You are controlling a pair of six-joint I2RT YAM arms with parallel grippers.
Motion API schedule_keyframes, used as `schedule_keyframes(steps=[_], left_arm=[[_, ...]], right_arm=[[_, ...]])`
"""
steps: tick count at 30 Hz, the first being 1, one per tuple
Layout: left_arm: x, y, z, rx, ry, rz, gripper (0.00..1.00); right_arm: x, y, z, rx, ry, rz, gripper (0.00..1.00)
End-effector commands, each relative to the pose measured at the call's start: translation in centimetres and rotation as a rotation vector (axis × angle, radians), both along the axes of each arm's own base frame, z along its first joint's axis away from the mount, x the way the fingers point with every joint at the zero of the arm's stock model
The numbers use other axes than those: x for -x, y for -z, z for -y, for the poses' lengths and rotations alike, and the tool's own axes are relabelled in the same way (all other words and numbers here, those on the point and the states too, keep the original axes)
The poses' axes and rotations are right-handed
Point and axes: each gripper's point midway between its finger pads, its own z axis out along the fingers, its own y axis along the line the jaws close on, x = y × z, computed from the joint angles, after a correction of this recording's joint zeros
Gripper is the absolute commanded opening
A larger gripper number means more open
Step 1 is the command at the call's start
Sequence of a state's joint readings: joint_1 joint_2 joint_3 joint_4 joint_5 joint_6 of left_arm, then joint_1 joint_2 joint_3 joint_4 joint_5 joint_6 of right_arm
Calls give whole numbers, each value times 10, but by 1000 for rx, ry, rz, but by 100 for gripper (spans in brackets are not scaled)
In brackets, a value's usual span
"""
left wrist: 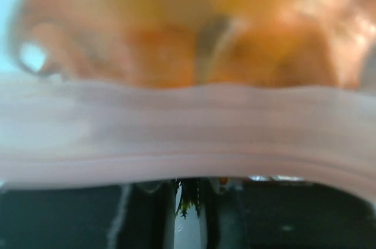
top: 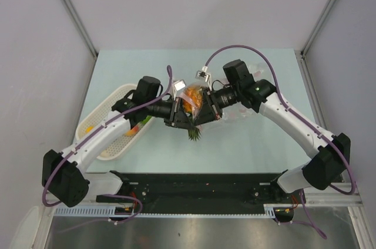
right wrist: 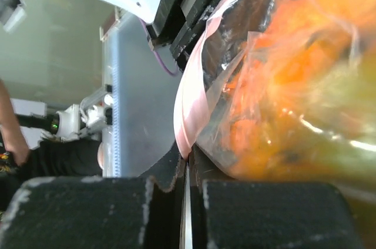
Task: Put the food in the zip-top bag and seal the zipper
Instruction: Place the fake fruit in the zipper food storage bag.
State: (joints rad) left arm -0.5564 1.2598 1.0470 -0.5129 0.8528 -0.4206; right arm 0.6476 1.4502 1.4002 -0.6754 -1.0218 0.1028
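Top external view showed me the clear crinkly plastic zip-top bag (top: 192, 99) between both grippers, over the middle of the pale table (top: 252, 137), with orange toy food (right wrist: 282, 78) inside. My right gripper (right wrist: 187, 181) was clenched on the thin pink zipper strip (right wrist: 189, 114). Whether the left gripper (top: 178, 115) grasped anything, I could not tell.

Bright, even light in the top view, soft shadows only; left wrist view mostly out of focus, the zipper (left wrist: 188, 131) a pink smear; glare streaks the zip-top bag (right wrist: 305, 84).
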Motion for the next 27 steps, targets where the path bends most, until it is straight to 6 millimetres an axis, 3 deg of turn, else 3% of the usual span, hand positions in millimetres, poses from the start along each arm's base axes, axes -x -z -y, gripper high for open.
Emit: schedule_keyframes(steps=[1, 3, 5, 6, 8, 9, 10, 16, 18, 20, 25, 27], left_arm=[[2, -55, 11, 202, 19, 78, 22], [-2, -54, 10, 180, 12, 129, 21], [-1, -37, 3, 71, 20, 153, 18], [-11, -34, 3, -7, 25, 281, 15], [-4, -19, -2, -109, 71, 332, 11], [-6, 2, -11, -229, 61, 325, 10], [-7, 10, -15, -294, 72, 342, 6], [-8, 46, -36, -527, 189, 316, 17], [-12, 43, -40, -548, 200, 343, 17], [-8, 29, -37, -457, 185, 354, 22], [6, -21, -28, -175, 89, 378, 53], [5, -41, -24, -71, 70, 396, 73]], right_arm=[[5, -17, -5, -89, -30, -81, 0], [1, -15, -2, -97, -27, -133, 0], [-3, -17, -1, -109, -14, -190, 0], [-8, -18, 1, -116, 0, -212, 0], [-11, -21, -1, -134, 6, -280, 0], [-15, -25, -5, -168, -4, -257, 0], [-12, -29, -6, -171, -12, -303, 0], [-10, -29, -15, -192, -69, -266, 0], [-11, -22, -13, -163, -60, -277, 0], [-8, -15, -9, -145, -64, -270, 0], [1, -12, -6, -151, -79, -282, 0], [1, -14, -5, -154, -82, -308, 0]])
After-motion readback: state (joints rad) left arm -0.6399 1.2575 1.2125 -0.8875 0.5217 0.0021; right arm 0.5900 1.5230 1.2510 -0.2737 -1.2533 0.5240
